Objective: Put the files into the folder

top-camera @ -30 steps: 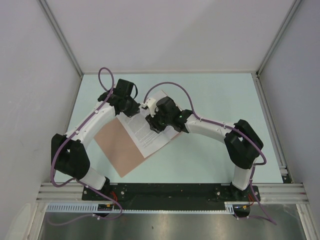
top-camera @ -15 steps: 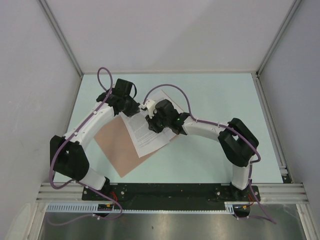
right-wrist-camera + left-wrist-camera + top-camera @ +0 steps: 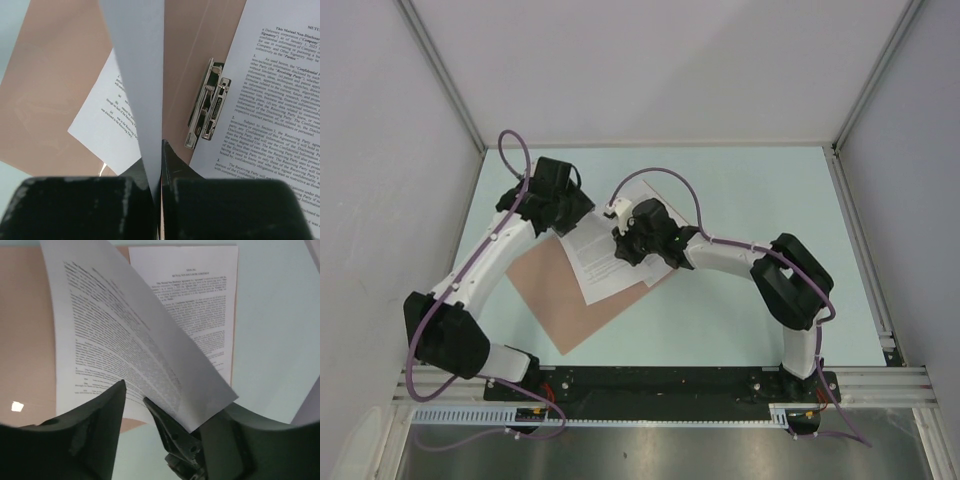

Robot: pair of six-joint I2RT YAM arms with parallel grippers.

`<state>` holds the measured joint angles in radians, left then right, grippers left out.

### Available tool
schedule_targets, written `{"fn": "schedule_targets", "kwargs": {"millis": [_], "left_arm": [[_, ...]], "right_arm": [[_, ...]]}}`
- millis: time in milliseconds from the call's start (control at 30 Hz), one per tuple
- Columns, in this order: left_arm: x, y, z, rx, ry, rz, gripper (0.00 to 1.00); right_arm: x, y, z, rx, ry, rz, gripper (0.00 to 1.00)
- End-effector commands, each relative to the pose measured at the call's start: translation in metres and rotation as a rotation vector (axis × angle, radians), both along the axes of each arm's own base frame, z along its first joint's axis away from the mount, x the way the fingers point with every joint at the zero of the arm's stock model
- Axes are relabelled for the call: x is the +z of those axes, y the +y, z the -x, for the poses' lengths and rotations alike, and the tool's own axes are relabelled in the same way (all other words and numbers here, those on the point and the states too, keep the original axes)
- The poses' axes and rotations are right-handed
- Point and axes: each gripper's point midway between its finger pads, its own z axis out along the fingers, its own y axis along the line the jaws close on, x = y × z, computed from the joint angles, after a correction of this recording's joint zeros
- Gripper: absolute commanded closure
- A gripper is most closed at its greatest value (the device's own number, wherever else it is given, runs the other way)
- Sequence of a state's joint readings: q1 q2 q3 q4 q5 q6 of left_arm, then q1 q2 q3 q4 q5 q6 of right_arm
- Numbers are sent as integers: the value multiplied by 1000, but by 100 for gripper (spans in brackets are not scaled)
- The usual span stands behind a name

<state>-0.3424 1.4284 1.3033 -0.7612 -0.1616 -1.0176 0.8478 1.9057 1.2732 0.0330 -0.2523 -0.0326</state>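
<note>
Folder (image 3: 555, 300): open and flat on desk (image 3: 740, 200), turned diagonal, near-left half bare, far-right half under paper. Metal clip (image 3: 207, 105) along the inner fold, seen in the right wrist view.

Flat sheet (image 3: 200, 305): printed, lying on the folder beside the clip, squared to the folder edge as far as can be told.

Lifted sheet (image 3: 125, 340): printed on one face, plain on the other, curled up off the folder. One edge pinched, the rest sagging back toward the salmon card. Long axis roughly along the folder's, running from the far corner toward the near side, slightly skewed to the flat sheet.

Right gripper (image 3: 161, 150): closed tight on the lifted sheet's edge, paper rising straight up from between the fingers. Sits directly over the folder, clip just ahead of it.

Left gripper (image 3: 134, 392): jaws apart, nothing seen between them. Placed at the far-left of the paper, lifted sheet arching just beyond the fingertips.

Judgement: the move hinges on the pinched sheet versus the folder straight below it. Needs lowering and laying flat over the folder, edges lined up with the flat sheet. Right arm nearer and already holding, so best placed to do it. Risk: a skewed landing, or a corner draped off the folder's far edge.
</note>
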Motion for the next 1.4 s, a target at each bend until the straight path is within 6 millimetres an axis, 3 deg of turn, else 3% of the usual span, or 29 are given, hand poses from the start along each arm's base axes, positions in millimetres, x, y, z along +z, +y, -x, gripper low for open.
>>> {"fn": "schedule_targets", "kwargs": {"millis": [0,33,200,333,533,767,867,967,1000,1100,1200,1367], "left_arm": [[29,29,7,19,-119,-96,31],[30,29,7,11,-125,-99,25],[41,18,12,-83,-187,-69,19],[53,14,14,-158,-289,-70,1],[72,23,33,-218,-385,-127,0],[67,43,66,-229,-371,-197,0],[56,52,79,-203,-321,-209,0],[23,49,92,-198,-253,-166,1],[1,47,100,-206,-231,-146,0],[-41,40,116,-205,-191,-68,0],[-72,41,129,-182,-139,-37,0],[-87,52,140,-141,-118,-61,0]], "right_arm": [[27,2,-8,13,-20,-84,100],[30,1,-9,14,-17,-93,100],[40,6,-9,39,13,-163,100],[40,5,-11,48,51,-195,100],[34,-11,-18,46,69,-164,100],[38,-29,-28,71,96,-181,100],[38,-34,-31,87,55,-149,100],[41,-31,-29,97,14,-123,100],[44,-30,-31,106,-18,-117,100],[44,-27,-27,116,-36,-79,100],[47,-24,-22,129,-49,-67,100],[49,-22,-11,165,-49,-55,100]]}}
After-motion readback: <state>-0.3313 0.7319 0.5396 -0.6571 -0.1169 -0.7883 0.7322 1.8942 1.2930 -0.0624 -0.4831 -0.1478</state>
